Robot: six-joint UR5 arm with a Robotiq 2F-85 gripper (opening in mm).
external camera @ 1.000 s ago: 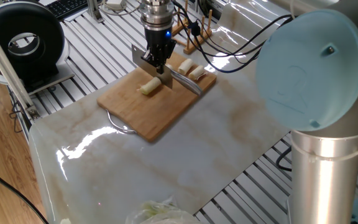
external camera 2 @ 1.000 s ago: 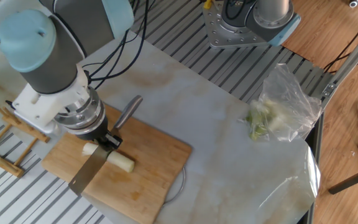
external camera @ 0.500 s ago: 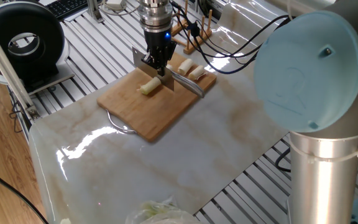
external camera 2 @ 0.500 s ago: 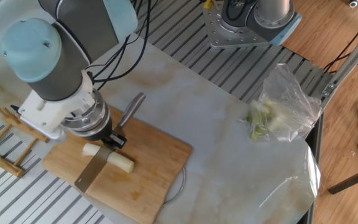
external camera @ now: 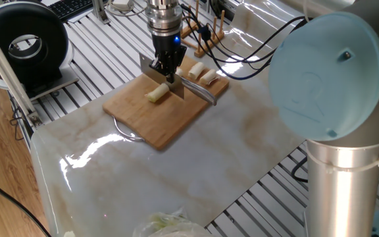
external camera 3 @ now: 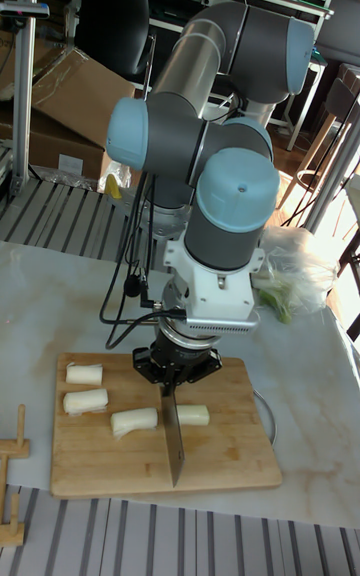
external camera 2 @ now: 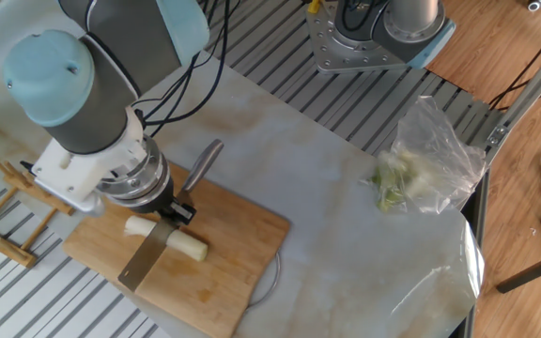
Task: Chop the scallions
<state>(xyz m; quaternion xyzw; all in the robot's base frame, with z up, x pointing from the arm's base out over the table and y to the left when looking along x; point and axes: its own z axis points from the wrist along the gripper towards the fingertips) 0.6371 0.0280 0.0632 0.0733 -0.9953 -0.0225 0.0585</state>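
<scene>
Several cream-white scallion chunks lie on the wooden cutting board (external camera: pixel 170 118) (external camera 2: pixel 224 291) (external camera 3: pixel 210 466). My gripper (external camera: pixel 165 68) (external camera 2: pixel 171 213) (external camera 3: pixel 170 377) points straight down, shut on a knife. The knife blade (external camera 3: pixel 174 439) (external camera 2: pixel 146 260) stands on the board between one chunk (external camera 3: pixel 134 422) (external camera 2: pixel 139 225) and a short cut chunk (external camera 3: pixel 194 415) (external camera 2: pixel 188 246) (external camera: pixel 155 94). Two more chunks (external camera 3: pixel 84 373) (external camera 3: pixel 85 400) lie at the board's end, also seen as chunks (external camera: pixel 196 69) (external camera: pixel 208 78). The knife handle (external camera: pixel 200 91) (external camera 2: pixel 201 166) sticks out sideways.
A clear plastic bag of leafy greens (external camera 2: pixel 423 167) (external camera 3: pixel 290 279) lies on the marble top away from the board. A wooden rack (external camera: pixel 206 29) (external camera 2: pixel 3 221) stands beside the board. A black round device (external camera: pixel 25 43) sits on the slatted table. The arm's base (external camera 2: pixel 374 33) is at the far edge.
The gripper and knife have shifted a little sideways along the board, nudging the short cut chunk slightly away from the other pieces.
</scene>
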